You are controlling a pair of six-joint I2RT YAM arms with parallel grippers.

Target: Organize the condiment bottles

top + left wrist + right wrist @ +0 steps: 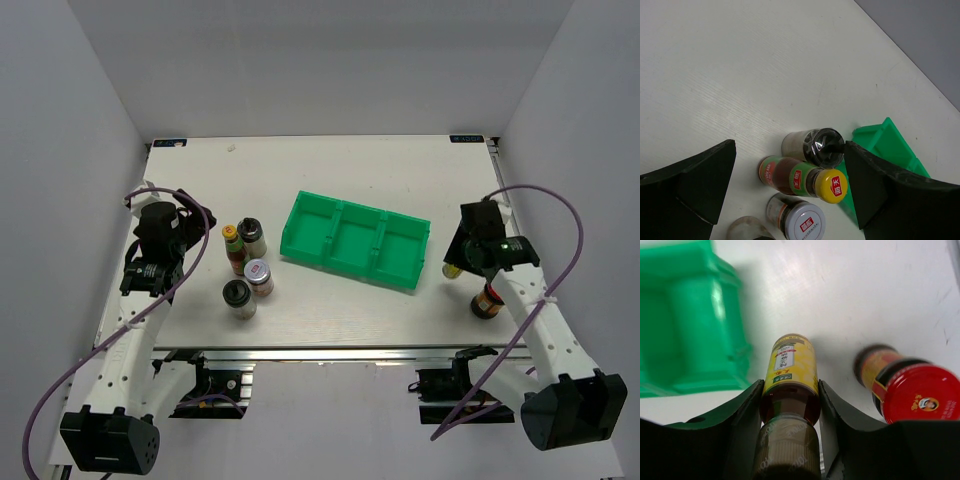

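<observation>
- My right gripper (790, 395): pinched on the yellow-labelled sauce bottle (790, 365), one finger pressed to each side of its brown neck. I cannot tell whether the bottle's base touches the counter (350, 160).
- Yellow-labelled sauce bottle: just right of the green tray (345, 268), off that tray's right end and outside every compartment.
- Red-lidded jar (920, 395): upright on the counter, just right of the held bottle and a little nearer, apart from my fingers.
- My left gripper (790, 150): spread wide and holding nothing, poised just left of the group at the left of the counter.
- Far black-capped shaker (812, 146): upright, farthest item of the left group, between my spread fingers in the wrist view.
- Yellow-capped sauce bottle (802, 179): upright, just beside that shaker on its near-left side.
- Silver-lidded jar (797, 220): upright, near side of the sauce bottle, red mark on its lid.
- Near black-capped shaker (239, 298): upright, nearest item of the group, just near-left of the jar.
- Green tray: three compartments, lying at a slant mid-counter, just right of the left group.
</observation>
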